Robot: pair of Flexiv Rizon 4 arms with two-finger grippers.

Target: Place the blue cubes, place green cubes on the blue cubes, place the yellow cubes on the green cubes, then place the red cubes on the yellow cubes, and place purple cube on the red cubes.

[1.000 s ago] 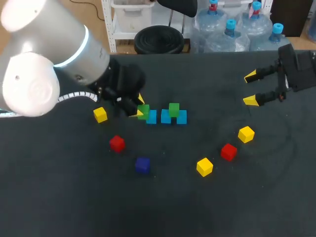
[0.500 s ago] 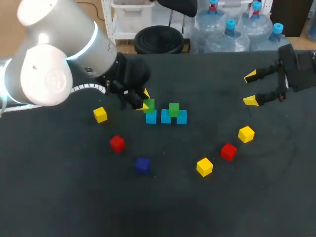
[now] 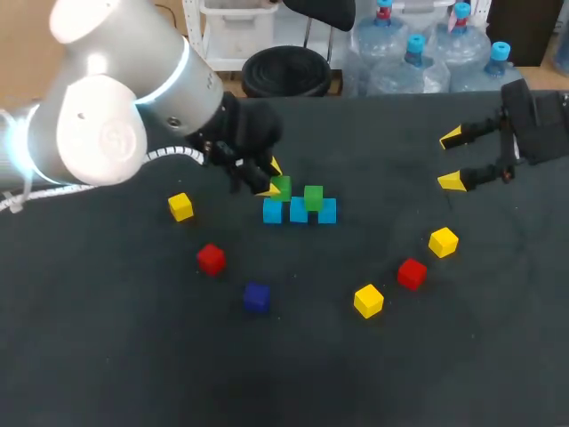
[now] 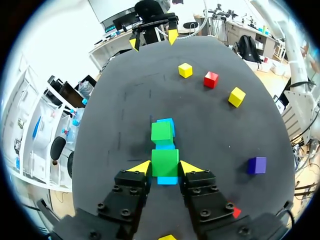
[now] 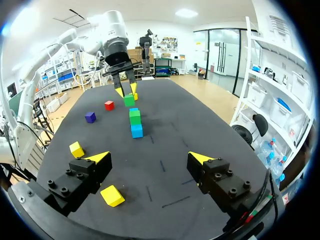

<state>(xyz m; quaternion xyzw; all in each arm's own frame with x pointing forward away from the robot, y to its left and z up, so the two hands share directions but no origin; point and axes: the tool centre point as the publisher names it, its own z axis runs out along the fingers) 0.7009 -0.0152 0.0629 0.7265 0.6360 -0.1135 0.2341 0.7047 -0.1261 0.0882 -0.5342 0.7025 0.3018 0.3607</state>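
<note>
My left gripper [image 3: 272, 180] is shut on a green cube [image 3: 281, 188], holding it just over the leftmost blue cube [image 3: 273, 212] of a row of three. In the left wrist view the green cube [image 4: 165, 162] sits between the yellow tips with that blue cube [image 4: 167, 180] right beneath it. A second green cube [image 3: 313, 197] rests on the other two blue cubes [image 3: 327, 212]. Loose on the table lie yellow cubes [image 3: 180, 206] [image 3: 368, 300] [image 3: 443, 241], red cubes [image 3: 211, 259] [image 3: 412, 273] and a purple cube [image 3: 257, 297]. My right gripper [image 3: 453, 160] hangs open and empty at the far right.
The dark table [image 3: 133, 356] carries only the cubes. From the right wrist view, a yellow cube [image 5: 112, 195] lies just under my right gripper [image 5: 150, 157] and another yellow cube [image 5: 76, 149] lies beside it. The cube row [image 5: 136, 131] is well ahead of it.
My left gripper has carried the green cube to the right, from beside the leftmost blue cube to over it. The right arm has not moved.
</note>
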